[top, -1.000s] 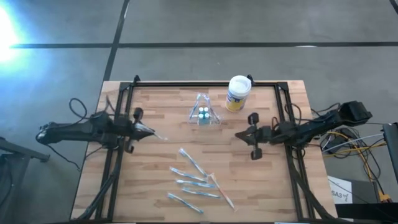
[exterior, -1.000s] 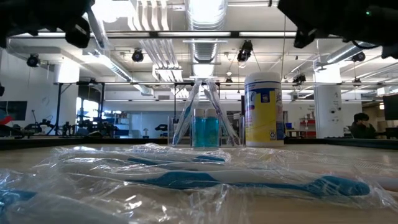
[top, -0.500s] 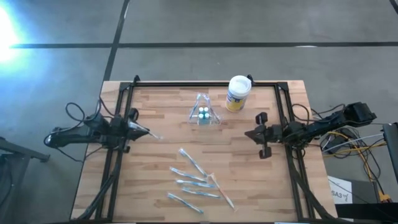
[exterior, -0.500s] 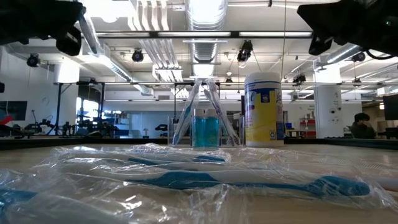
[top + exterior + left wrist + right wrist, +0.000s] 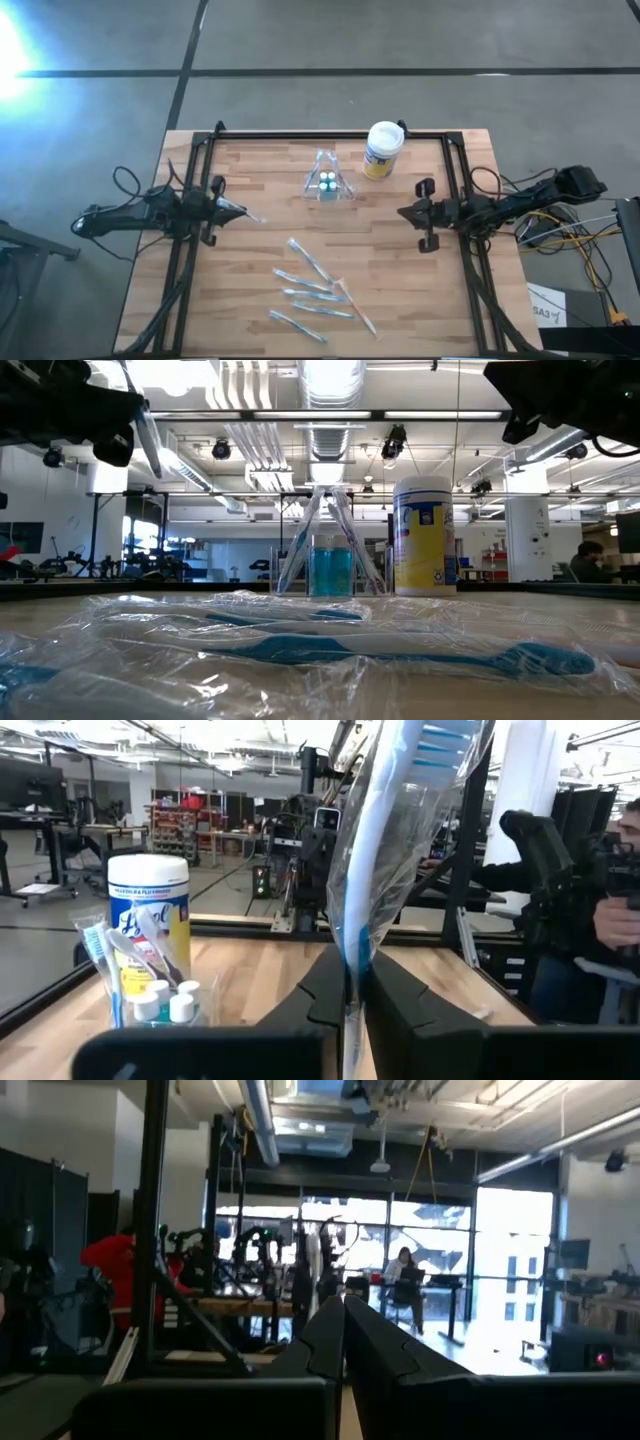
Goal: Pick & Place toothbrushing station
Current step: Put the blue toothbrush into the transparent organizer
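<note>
The left gripper (image 5: 232,210) is clamping a wrapped toothbrush (image 5: 385,840) at the table's (image 5: 400,300) nine o'clock. The right gripper (image 5: 405,212), fingers together, is hovering at three, the station (image 5: 328,182) standing at twelve

The tabletop (image 5: 250,290) is pale wood in jointed strips, matt, framed by a black metal rail (image 5: 330,136). The toothbrushing station (image 5: 328,181) is clear glossy plastic. Beside it the canister (image 5: 381,150) has a smooth white plastic lid and a printed yellow label. The wrapped toothbrushes (image 5: 300,645) lie in crinkled, shiny see-through film. The left gripper (image 5: 352,995) has matt black plastic fingers (image 5: 325,995) pinching one such wrapped toothbrush (image 5: 385,830)
</note>
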Controlling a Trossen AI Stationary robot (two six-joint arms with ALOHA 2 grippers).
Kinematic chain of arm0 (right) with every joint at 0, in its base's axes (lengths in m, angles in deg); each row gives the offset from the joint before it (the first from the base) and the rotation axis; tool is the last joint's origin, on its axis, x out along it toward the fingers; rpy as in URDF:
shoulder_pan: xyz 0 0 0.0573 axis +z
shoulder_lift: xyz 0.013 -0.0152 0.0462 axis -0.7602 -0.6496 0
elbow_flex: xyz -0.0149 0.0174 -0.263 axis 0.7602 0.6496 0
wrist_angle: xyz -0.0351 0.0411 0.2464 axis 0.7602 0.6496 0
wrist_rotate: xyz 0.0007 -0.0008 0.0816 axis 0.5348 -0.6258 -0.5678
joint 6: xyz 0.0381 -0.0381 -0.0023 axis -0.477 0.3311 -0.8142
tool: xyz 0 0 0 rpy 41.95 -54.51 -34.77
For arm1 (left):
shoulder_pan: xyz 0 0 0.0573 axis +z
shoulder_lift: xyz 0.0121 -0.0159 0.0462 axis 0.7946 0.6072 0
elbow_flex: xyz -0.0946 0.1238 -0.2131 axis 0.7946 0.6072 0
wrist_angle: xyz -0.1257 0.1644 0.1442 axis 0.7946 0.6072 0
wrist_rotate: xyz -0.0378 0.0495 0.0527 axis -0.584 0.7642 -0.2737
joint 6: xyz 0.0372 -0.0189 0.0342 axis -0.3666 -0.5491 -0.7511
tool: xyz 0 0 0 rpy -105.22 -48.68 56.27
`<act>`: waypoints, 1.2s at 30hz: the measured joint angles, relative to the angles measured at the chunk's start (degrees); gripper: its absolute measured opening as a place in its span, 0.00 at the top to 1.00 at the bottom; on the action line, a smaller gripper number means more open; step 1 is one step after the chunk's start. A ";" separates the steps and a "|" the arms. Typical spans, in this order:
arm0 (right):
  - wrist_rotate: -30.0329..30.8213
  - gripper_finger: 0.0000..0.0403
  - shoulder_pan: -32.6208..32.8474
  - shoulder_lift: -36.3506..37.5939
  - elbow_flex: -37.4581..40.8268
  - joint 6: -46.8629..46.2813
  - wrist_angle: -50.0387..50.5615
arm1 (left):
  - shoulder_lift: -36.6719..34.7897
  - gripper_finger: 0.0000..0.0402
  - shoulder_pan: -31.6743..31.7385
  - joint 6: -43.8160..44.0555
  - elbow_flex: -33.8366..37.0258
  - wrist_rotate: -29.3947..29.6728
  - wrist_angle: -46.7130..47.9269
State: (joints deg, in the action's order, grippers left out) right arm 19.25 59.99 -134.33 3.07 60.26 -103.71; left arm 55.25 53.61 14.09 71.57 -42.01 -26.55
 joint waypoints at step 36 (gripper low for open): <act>-0.07 0.98 -0.02 26.99 0.00 3.11 28.28 | 11.16 0.95 0.93 -12.17 -14.55 14.28 -4.68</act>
State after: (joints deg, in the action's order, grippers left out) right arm 19.18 59.97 -107.34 3.07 63.38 -75.43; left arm 66.41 54.55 1.92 57.02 -27.73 -31.23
